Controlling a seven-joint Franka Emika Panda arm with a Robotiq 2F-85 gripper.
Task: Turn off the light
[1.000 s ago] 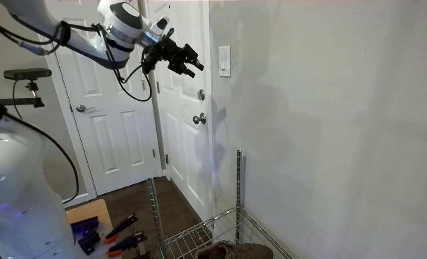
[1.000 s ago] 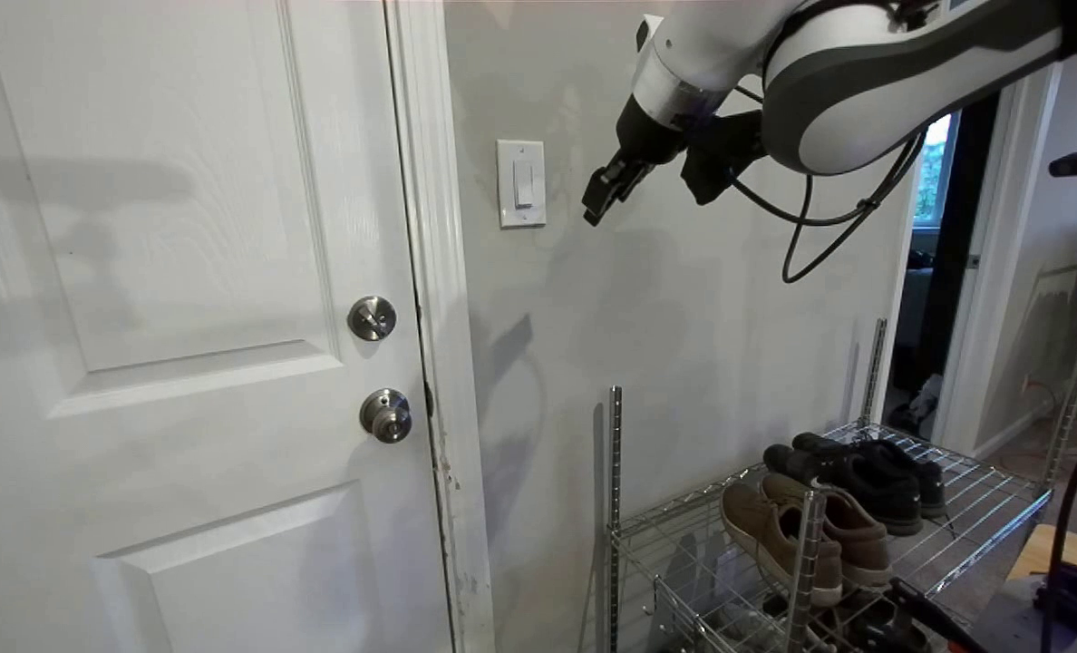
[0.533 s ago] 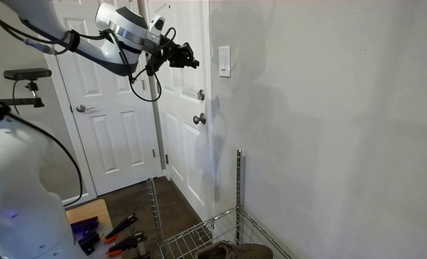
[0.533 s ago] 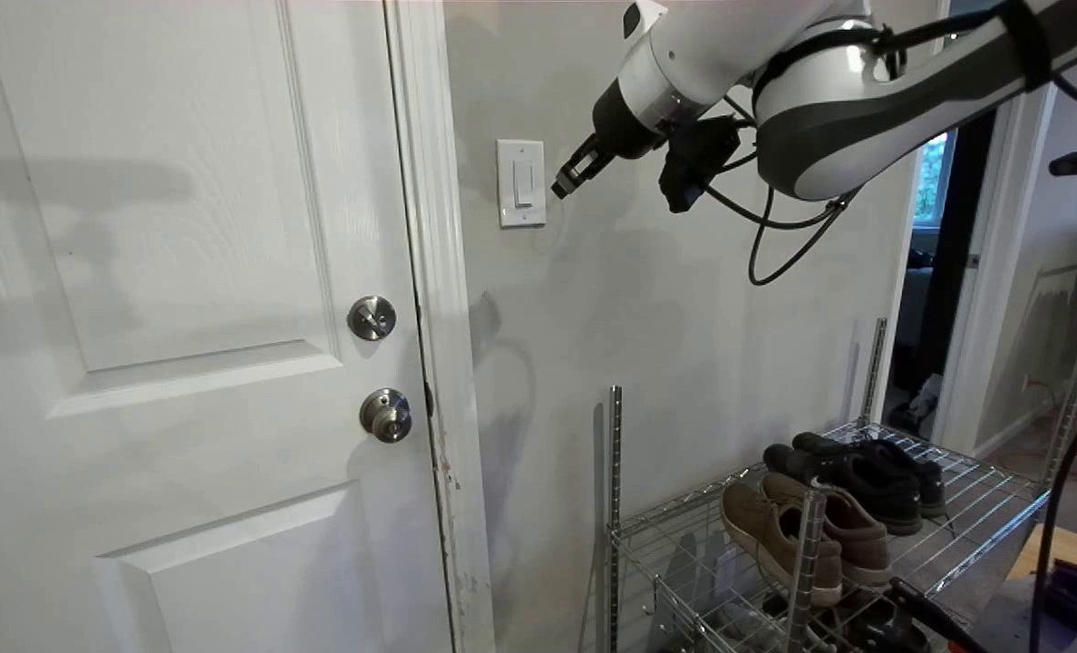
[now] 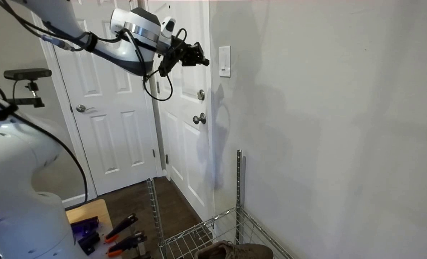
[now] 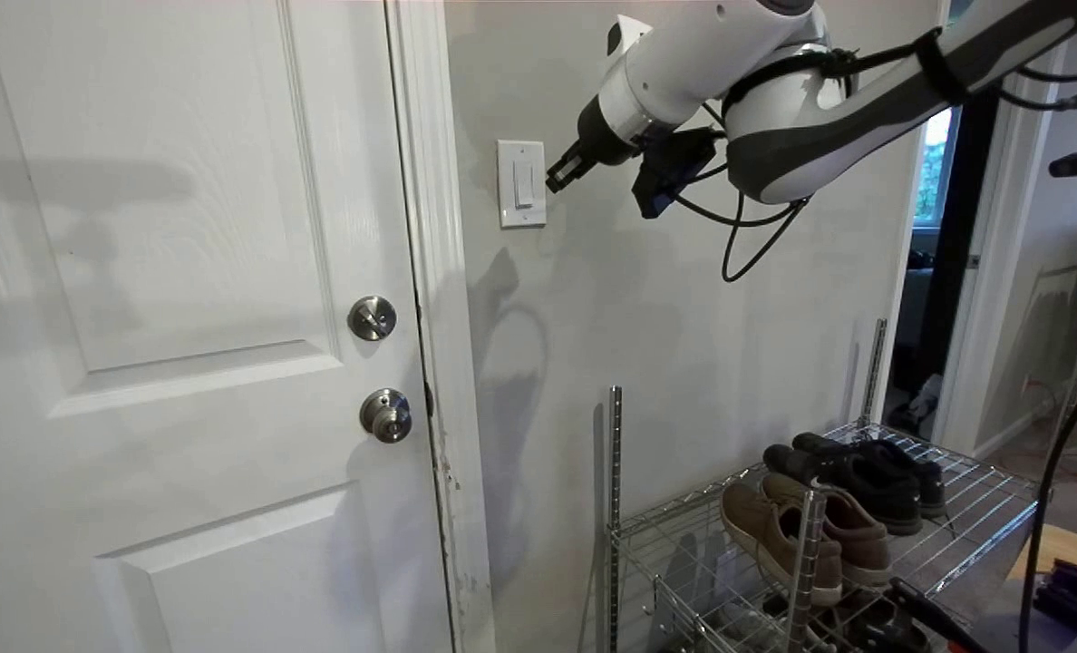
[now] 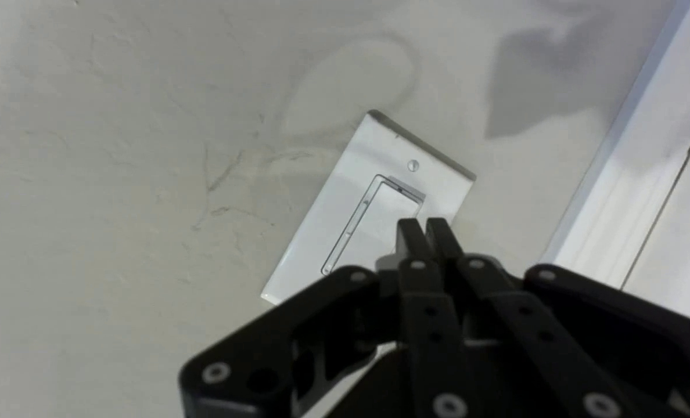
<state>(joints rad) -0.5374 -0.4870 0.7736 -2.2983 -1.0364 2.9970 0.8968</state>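
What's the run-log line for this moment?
pincer: shut, nothing held | target: light switch | contact: none, gap visible in an exterior view | likely next: approach and press

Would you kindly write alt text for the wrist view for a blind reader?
A closed black gripper partly hides a white light switch, slanted in this view, on a pale wall; contact cannot be judged. White door trim runs at right.
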